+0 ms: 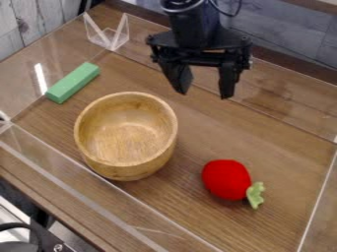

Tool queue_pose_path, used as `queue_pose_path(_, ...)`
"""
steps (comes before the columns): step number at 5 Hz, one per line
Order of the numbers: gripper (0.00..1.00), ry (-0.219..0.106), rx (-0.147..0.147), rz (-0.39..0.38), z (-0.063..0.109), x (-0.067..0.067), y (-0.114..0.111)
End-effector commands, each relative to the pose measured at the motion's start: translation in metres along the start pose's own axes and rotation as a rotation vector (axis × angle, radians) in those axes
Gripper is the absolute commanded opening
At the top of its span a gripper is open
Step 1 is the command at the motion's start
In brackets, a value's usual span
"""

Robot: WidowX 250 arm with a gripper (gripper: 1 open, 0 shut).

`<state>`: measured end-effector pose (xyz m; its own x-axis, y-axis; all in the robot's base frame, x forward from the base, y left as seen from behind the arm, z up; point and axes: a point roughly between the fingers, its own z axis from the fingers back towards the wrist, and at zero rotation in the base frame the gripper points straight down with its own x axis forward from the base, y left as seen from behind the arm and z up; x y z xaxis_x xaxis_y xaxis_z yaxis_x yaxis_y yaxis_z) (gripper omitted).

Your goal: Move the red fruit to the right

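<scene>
Your claw (202, 83) is hanging with its jaws apart and empty above the bench (270, 128), while the red fruit (227, 179) is lying well apart, right of the bowl (125, 134).

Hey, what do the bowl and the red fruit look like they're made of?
The bowl looks like turned wood with a matte finish: pale tan, faint grain rings. The red fruit looks like soft felt or plush fabric, fuzzy and matte, with a green leafy tip.

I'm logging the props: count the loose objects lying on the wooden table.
3. The round wooden bowl sits left of centre, the matte red toy fruit with a green stem at its lower right, the green rectangular block at upper left. None seems hidden.
</scene>
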<state>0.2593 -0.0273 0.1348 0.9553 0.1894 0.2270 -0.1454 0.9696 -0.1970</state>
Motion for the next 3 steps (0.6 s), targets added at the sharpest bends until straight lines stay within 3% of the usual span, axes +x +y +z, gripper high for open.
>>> queue_pose_path(1, 1.0, -0.032, -0.003, -0.071, 0.009, 0.002, -0.003)
queue_pose_path(2, 1.0, -0.03, 0.014, -0.072, -0.003, -0.005, -0.006)
queue_pose_path(3, 0.0, -0.028, 0.024, -0.077, -0.014, -0.011, -0.011)
